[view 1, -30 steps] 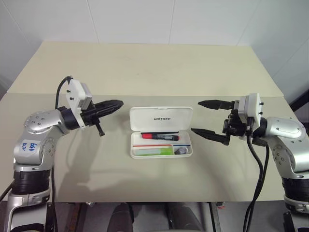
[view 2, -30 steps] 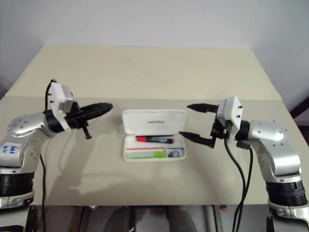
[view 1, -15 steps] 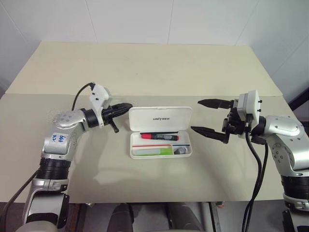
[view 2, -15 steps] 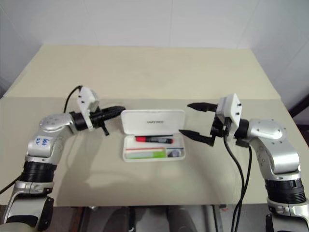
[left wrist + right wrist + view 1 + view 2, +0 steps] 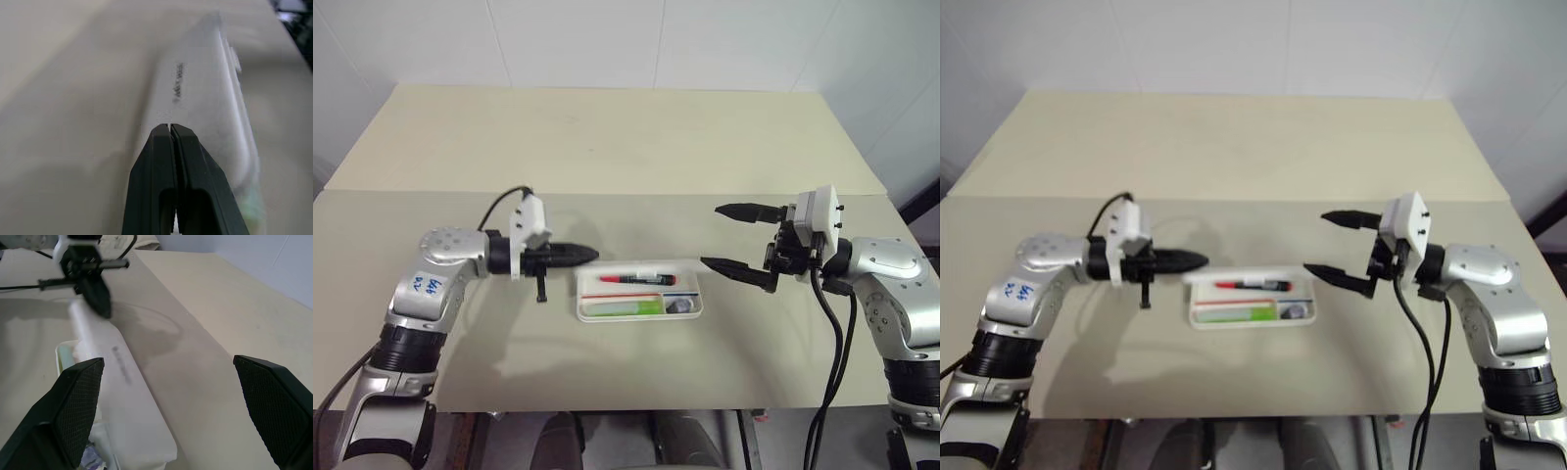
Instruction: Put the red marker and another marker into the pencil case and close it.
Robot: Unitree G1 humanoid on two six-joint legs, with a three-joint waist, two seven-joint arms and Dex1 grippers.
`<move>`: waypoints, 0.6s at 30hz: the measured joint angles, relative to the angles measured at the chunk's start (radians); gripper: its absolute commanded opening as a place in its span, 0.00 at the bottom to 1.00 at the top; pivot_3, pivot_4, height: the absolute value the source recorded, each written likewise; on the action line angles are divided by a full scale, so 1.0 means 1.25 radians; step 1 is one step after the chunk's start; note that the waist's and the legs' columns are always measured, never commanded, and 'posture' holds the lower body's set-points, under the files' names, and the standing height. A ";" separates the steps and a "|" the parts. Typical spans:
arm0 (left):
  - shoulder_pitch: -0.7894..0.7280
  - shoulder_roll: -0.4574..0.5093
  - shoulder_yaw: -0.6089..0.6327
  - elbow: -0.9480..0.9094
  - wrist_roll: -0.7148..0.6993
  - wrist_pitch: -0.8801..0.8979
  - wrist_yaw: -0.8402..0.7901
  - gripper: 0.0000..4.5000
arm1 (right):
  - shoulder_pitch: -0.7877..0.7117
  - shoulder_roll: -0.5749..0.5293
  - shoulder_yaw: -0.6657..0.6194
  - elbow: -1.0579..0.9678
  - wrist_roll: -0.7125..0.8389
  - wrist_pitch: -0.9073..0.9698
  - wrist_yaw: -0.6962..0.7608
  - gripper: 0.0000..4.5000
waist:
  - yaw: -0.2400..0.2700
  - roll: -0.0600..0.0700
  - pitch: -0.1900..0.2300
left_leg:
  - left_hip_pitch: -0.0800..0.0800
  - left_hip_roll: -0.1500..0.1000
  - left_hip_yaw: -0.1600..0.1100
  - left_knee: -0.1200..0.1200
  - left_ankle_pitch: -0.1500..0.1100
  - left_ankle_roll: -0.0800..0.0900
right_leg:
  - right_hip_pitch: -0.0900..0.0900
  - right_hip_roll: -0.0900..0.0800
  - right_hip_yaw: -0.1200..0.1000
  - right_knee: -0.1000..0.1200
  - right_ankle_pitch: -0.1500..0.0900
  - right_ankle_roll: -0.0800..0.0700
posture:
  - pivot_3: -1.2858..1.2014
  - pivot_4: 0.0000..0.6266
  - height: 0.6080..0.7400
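Note:
The white pencil case point(image 5: 639, 317) lies mid-table with its lid point(image 5: 646, 263) tipped forward, edge-on over the tray. Inside lie the red marker point(image 5: 636, 279) and, nearer me, the light green marker point(image 5: 625, 307). My left gripper point(image 5: 592, 256) is shut and empty, its tip at the lid's left end. The left wrist view has the shut fingers point(image 5: 161, 161) against the white lid point(image 5: 195, 93) with its dark logo. My right gripper point(image 5: 710, 235) hangs open just right of the case, clear of it, and its wrist view looks over the leaning lid point(image 5: 122, 382).
A small dark grey stub point(image 5: 680, 305) sits in the case's right compartment. The beige table point(image 5: 607, 147) has a seam running across behind the case. Black cables hang off both wrists.
My left gripper swung right and down to the lid's left end. The lid went from standing open and facing me to tipped forward over the tray. The right arm stayed put.

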 measured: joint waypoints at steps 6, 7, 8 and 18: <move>0.015 -0.020 -0.073 -0.021 0.048 0.014 0.021 0.01 | 0.035 -0.018 -0.006 -0.044 0.031 0.029 0.011 1.00 | 0.001 0.000 0.000 | 0.000 0.000 -0.001 0.001 0.000 0.000 | 0.001 0.000 0.000 -0.001 0.000 0.000 | 0.52 0.24 1.00; 0.011 -0.027 -0.078 -0.021 0.059 0.016 0.032 0.01 | 0.035 -0.018 -0.007 -0.044 0.031 0.029 0.010 1.00 | 0.001 0.000 0.000 | 0.001 0.000 -0.001 0.001 0.000 0.000 | 0.003 0.000 0.000 -0.002 0.000 0.000 | 0.52 0.24 1.00; 0.006 -0.036 -0.085 -0.021 0.068 0.020 0.043 0.01 | 0.035 -0.018 -0.007 -0.045 0.031 0.029 0.009 1.00 | 0.001 0.000 0.000 | 0.002 0.000 -0.001 0.001 0.000 0.000 | 0.004 0.000 0.000 -0.004 0.000 -0.001 | 0.52 0.24 1.00; -0.027 -0.073 -0.122 -0.040 0.096 0.084 0.105 0.01 | 0.040 -0.016 -0.008 -0.059 0.031 0.029 -0.003 1.00 | 0.001 0.000 0.000 | 0.003 -0.001 -0.002 0.002 0.000 0.001 | 0.009 -0.001 0.000 -0.008 -0.001 -0.004 | 0.52 0.24 1.00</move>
